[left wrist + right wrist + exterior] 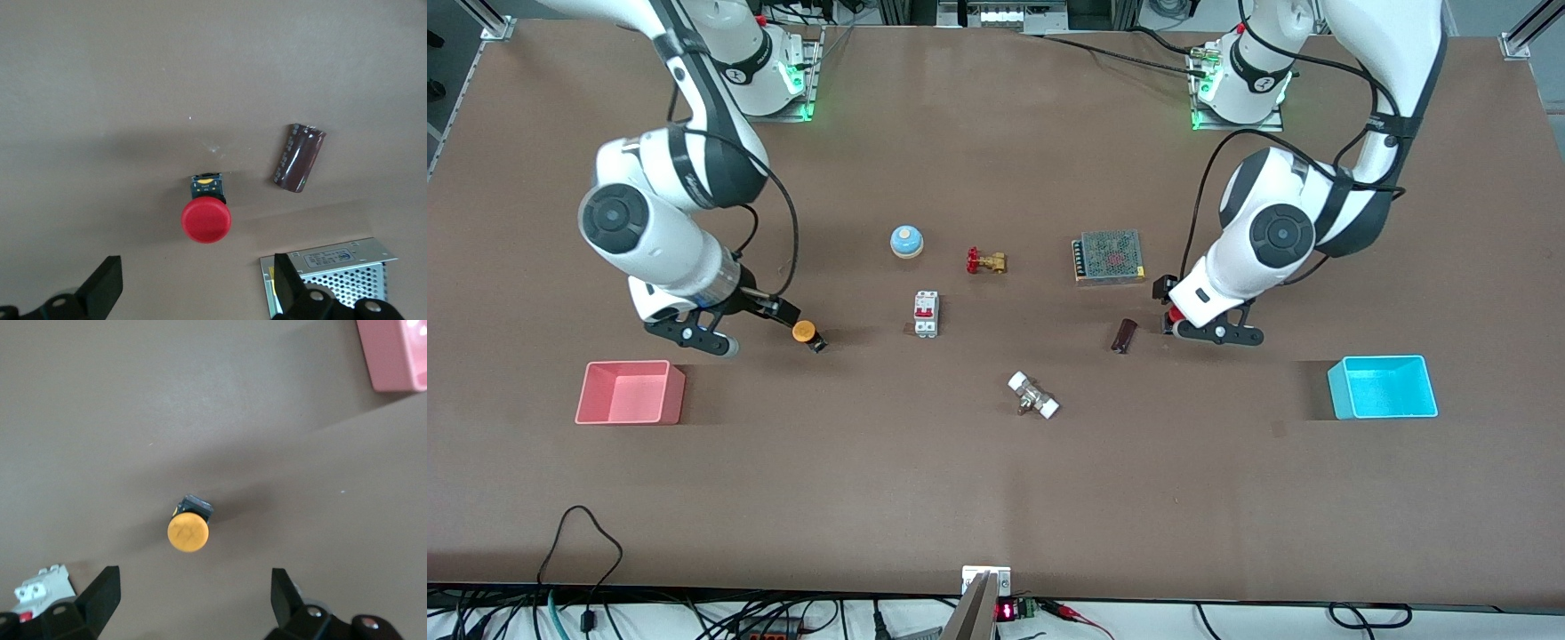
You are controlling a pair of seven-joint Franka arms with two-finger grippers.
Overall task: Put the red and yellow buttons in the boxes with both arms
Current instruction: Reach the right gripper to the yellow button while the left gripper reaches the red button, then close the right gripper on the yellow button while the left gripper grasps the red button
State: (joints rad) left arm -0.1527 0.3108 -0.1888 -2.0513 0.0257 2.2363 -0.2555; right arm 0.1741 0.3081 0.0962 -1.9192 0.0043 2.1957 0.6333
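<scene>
The yellow button [807,333] stands upright on the table [996,480], toward the right arm's end, a little farther from the front camera than the pink box [631,392]; in the right wrist view its cap [187,531] faces the lens with the black body [195,506] just past it; the right gripper [190,603] hangs over it with its fingers [101,593] spread wide, one on each side, holding nothing and touching nothing. The red button [206,217] lies on the table toward the left arm's end, mostly hidden in the front view under the left gripper [1209,327]; in the left wrist view that gripper's fingers [107,283] stand wide apart with the button between their lines, clear of both, nothing gripped. A brown capacitor [1123,336] lies just beside the red button; the mesh-topped unit [1110,257] sits near it, farther from the camera; the blue box [1383,387] stands empty near the left arm's end, nearer the camera. Between the two arms lie a breaker [926,314], a blue bell [906,241], a brass valve [985,261] and a white-ended fitting [1033,396].
</scene>
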